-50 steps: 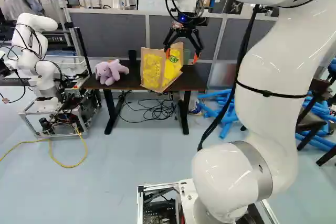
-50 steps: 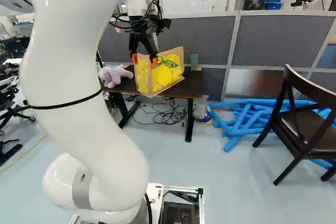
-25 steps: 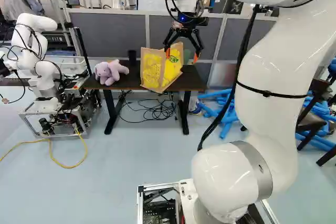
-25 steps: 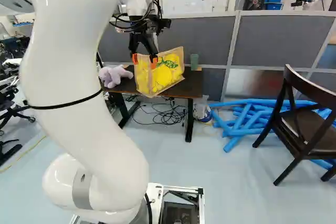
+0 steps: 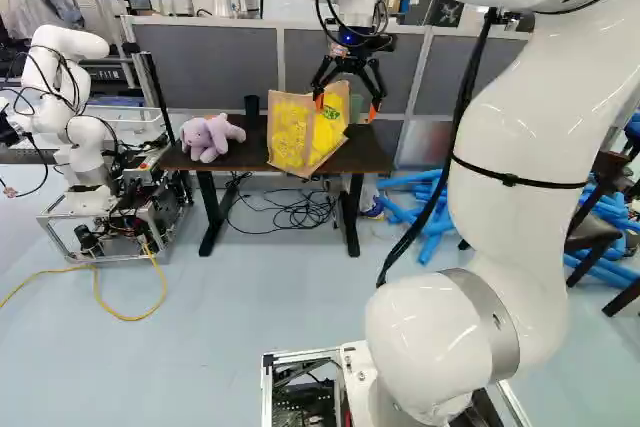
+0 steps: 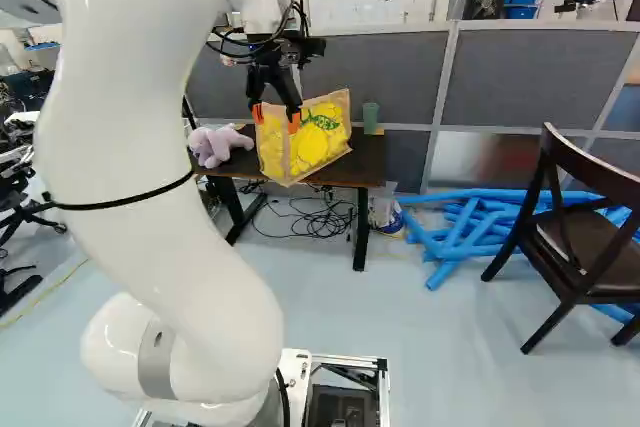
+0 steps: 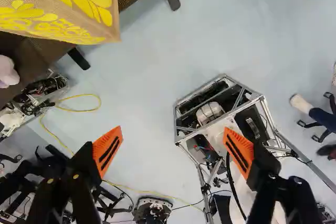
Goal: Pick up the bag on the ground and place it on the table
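Observation:
In the left base view my gripper (image 5: pixel 347 107) hangs over the right part of the dark table (image 5: pixel 235 155), its orange-tipped fingers spread wide. The tan bag with yellow print (image 5: pixel 290 135) stands on that table, one lower corner at the front edge. In the right base view the bag (image 6: pixel 318 139) shows just beyond and beside the fingertips. From the wrist, the gripper (image 7: pixel 173 148) is open with nothing between its pads; the bag (image 7: pixel 79 3) lies off ahead and to one side, apart from both fingers. Part of the bag is outside the wrist view.
A purple plush toy (image 5: pixel 208 137) and a green cup (image 6: pixel 370 117) share the table. Cables (image 5: pixel 300 209) lie beneath it. Another robot (image 5: pixel 85 147) stands left of it. Blue tubes (image 6: pixel 460 232) and a dark chair (image 6: pixel 575 237) are to the right. Grey partitions (image 6: pixel 375 72) rise behind.

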